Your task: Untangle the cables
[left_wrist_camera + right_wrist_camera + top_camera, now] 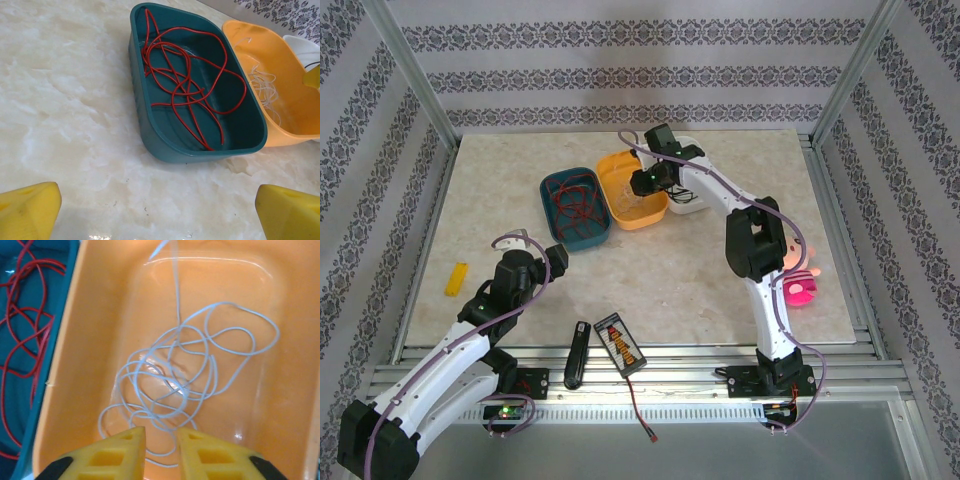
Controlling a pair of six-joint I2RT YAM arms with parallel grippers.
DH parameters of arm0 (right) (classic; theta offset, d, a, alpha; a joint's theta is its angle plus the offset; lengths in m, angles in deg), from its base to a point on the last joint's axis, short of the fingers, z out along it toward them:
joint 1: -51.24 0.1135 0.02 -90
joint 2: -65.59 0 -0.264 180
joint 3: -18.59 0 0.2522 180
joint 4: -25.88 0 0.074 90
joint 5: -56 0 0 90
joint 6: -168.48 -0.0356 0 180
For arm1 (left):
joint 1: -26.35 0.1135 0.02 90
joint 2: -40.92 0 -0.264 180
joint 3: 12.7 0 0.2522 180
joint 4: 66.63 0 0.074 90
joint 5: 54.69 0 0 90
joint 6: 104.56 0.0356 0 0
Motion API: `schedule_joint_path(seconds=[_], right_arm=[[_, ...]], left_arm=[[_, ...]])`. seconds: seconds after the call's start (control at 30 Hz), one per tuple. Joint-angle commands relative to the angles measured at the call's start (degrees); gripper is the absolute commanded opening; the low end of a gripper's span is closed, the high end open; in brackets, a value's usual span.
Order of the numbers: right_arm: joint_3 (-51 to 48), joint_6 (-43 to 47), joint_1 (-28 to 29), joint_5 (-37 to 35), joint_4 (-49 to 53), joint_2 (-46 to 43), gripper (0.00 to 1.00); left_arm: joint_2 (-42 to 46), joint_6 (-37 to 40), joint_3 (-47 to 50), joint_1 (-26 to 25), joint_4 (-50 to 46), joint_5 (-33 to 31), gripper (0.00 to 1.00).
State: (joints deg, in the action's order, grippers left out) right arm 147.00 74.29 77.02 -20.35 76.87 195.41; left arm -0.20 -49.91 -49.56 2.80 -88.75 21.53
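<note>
The pale cable (181, 388) lies in loose overlapping loops on the floor of the orange tray (90, 340). The heap stretches from lower left to upper right in the right wrist view, and one strand runs straight up toward the top edge. The right pincer (161, 437) hangs directly over the near end of this heap. Its jaws are parted by a narrow gap, and nothing looks gripped; the nearest loops lie just beyond and below the tips. The right arm is plainly the nearer one to this cable, so any drop or pull would be its job.

The red cable (185, 85) lies alone in the teal tray (150, 125), just left of the orange one, with its loops crossing along the tray's length. The left pincer (157, 205) stands wide open and empty above the bare surface (65, 100), with the teal tray ahead of it, in the upper middle of its frame. At the upper right edge sits a white tray (302, 46); a dark strand shows in it, too little to tell more.
</note>
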Motion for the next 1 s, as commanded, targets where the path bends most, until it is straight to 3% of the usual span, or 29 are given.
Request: schedule_joint_path(seconds=[0.0, 0.43, 0.77, 0.97], right_arm=[[1.51, 0.31, -0.02, -2.43, 2.13, 0.76, 0.26], [-6.77, -0.46, 1.19, -8.99, 0.88, -12.40, 0.31], [-29.08, -3.86, 0.87, -16.00, -4.74, -34.59, 0.55], [-43.04, -5.74, -1.12, -21.59, -7.91, -48.98, 0.77]], left_arm=[[0.74, 0.51, -0.94, 0.08, -0.51, -0.63, 1.00], [1.40, 1.31, -1.50, 0.08, -0.53, -0.20, 0.99], [2.35, 4.82, -3.75, 0.16, -1.22, -0.73, 0.99], [2.87, 8.10, -4.94, 0.39, -1.86, -4.46, 0.99]])
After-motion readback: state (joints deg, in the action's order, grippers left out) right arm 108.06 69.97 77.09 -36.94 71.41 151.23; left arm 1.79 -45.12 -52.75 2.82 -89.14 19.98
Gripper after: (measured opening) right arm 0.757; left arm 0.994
